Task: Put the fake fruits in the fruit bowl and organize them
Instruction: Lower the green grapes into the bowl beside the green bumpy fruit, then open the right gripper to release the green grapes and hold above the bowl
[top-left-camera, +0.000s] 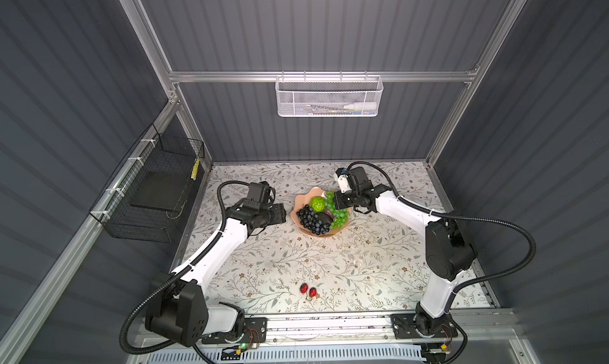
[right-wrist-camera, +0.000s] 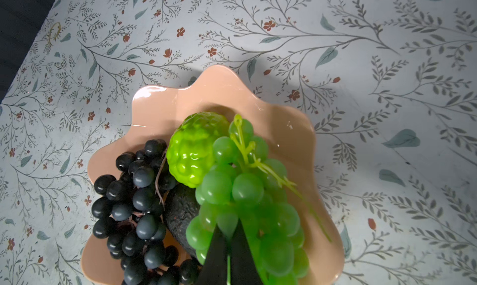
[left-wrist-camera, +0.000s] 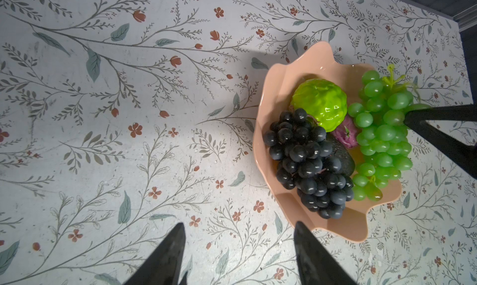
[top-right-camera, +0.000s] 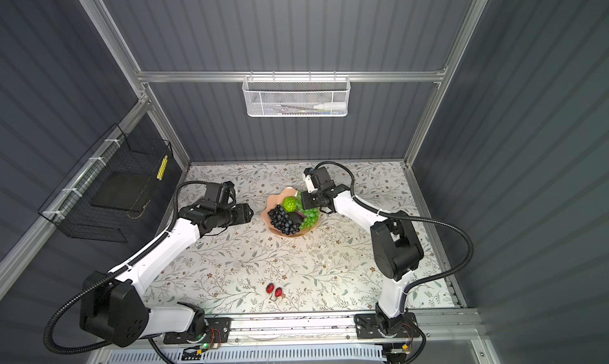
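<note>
at the lower middle of the right wrist frame the right hand (right-wrist-camera: 229,227) is closed tight, its tips sunk in the translucent green grape bunch (right-wrist-camera: 247,190). a thin green strand sits between them, so it seems to pinch the bunch. this bunch looks light, glossy and floppy; i judge the stem is the surest place to hold. it is in the peach-pink fruit bowl (right-wrist-camera: 160,103), beside the bumpy lime-green round fruit (right-wrist-camera: 193,152), dark blue-black grape bunch (right-wrist-camera: 139,193), black avocado (right-wrist-camera: 180,209) and small purple round fruit (left-wrist-camera: 347,135). the two small red berries (top-left-camera: 308,290) lie on the bench (top-left-camera: 362,263), low in a top view, well apart from the bowl. the left hand (left-wrist-camera: 238,242) is about half open, empty, left of the bowl.
</note>
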Robot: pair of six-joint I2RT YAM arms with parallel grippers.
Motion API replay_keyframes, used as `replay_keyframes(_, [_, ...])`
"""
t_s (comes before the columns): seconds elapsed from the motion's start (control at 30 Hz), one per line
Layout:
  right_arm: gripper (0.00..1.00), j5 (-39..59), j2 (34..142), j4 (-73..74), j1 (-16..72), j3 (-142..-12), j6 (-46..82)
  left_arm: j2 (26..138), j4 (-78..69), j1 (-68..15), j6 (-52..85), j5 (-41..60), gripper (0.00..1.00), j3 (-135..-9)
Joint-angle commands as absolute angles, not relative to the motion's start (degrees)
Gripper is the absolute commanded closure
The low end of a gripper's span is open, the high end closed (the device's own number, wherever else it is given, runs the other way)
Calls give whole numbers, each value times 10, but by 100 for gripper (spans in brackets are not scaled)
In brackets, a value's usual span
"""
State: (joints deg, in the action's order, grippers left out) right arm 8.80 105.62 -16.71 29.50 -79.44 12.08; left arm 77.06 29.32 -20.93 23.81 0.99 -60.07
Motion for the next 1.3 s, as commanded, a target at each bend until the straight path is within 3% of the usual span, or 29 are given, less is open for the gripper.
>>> replay_keyframes(0.0, [94, 102, 1066, -170, 295, -810, 107, 774, 302, -207, 242, 7, 33, -612])
replay_keyframes(0.23, [85, 102, 1075, -185, 295, -829, 95, 776, 302, -207, 243, 11, 33, -613])
replay_keyframes(0.47, [57, 114, 1047, -220, 296, -866, 81, 778, 327, -207, 241, 35, 31, -620])
replay_keyframes(0.6, [51, 124, 1010, -234, 297, -856, 82, 787, 356, -207, 240, 54, 30, -620])
replay_keyframes(0.73, [51, 118, 983, -236, 297, -834, 83, 785, 361, -207, 241, 67, 30, -604])
replay_keyframes(0.97, [62, 79, 961, -201, 297, -780, 89, 782, 356, -209, 241, 124, 31, -576])
replay_keyframes(1.27, [74, -13, 1021, -188, 275, -791, 67, 782, 340, -214, 253, 128, 32, -560])
